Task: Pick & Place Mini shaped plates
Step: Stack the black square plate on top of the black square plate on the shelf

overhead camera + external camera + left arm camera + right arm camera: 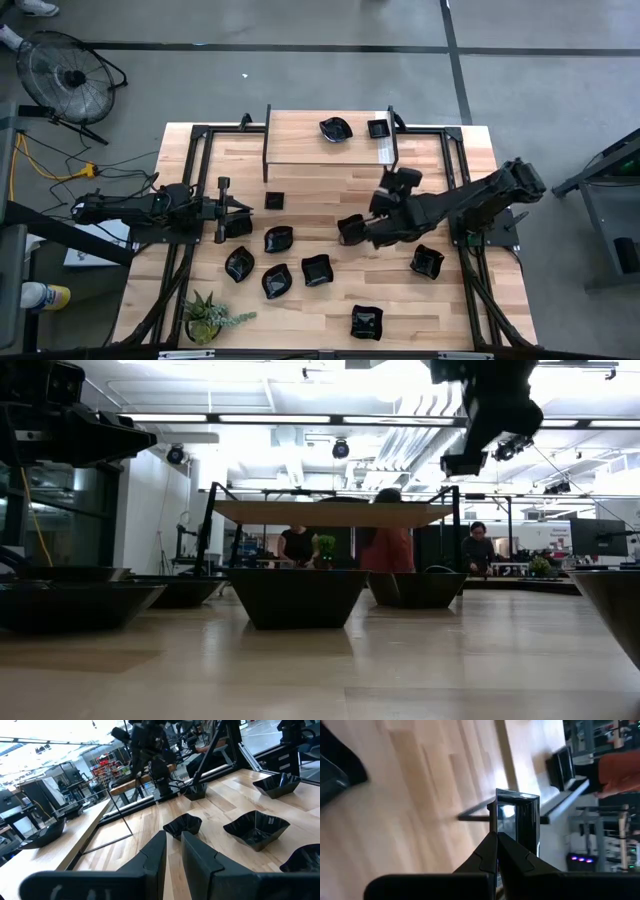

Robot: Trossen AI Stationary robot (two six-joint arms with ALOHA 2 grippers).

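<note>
Black plates (278, 240) lie scattered on the wooden worktop (330, 170); two sit on its raised shelf (300, 135). The right tool (497, 837) pinches one plate (517, 822) by its rim, held aloft. It looks glossy, stiff and breakable, so rims suit gripping; the left tool (172, 837) hovers part-open, empty.

From where I stand nothing here can be read: no lettering, numbers, labels or brand marks are legible anywhere, not even in the blurred room beyond the table's far edge.

Right end effector (497, 837) raised mid-table, fingers clamped together; left end effector (172, 851) parked left side, fingers slightly apart.
</note>
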